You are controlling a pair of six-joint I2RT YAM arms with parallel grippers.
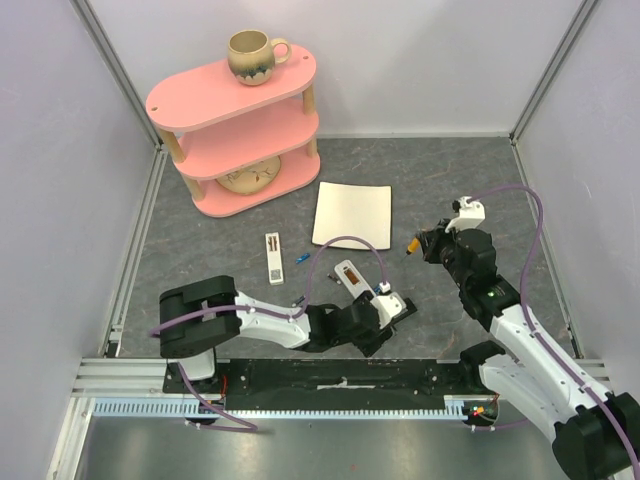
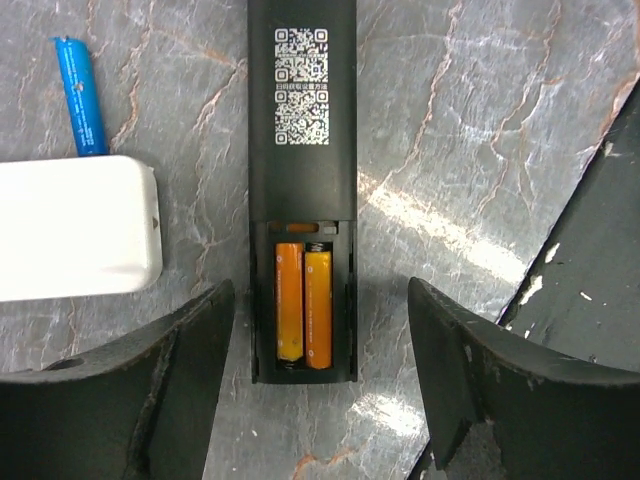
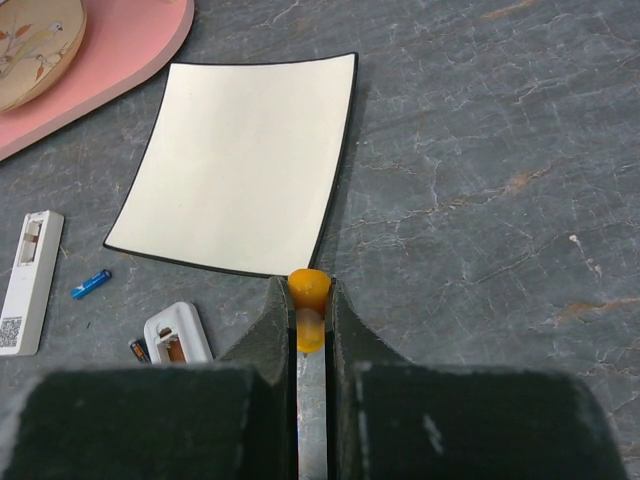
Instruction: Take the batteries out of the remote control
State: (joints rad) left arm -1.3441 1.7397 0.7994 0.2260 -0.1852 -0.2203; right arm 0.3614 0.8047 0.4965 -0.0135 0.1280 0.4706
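Note:
A black remote (image 2: 302,110) lies back up in the left wrist view, its battery bay open with two orange batteries (image 2: 303,305) side by side inside. My left gripper (image 2: 320,340) is open, with one finger on each side of the bay end and not touching it. In the top view the left gripper (image 1: 385,312) hides part of this remote. A loose blue battery (image 2: 80,95) lies on the table and also shows in the top view (image 1: 302,258). My right gripper (image 3: 308,290) is shut on an orange-handled screwdriver (image 3: 308,285), held above the table at the right (image 1: 425,243).
A long white remote (image 1: 273,258) lies left of the blue battery. A small white casing with orange inside (image 1: 348,275) lies beside the left gripper. A white sheet (image 1: 352,215) lies behind. A pink shelf (image 1: 235,120) with a mug (image 1: 255,55) stands at the back left.

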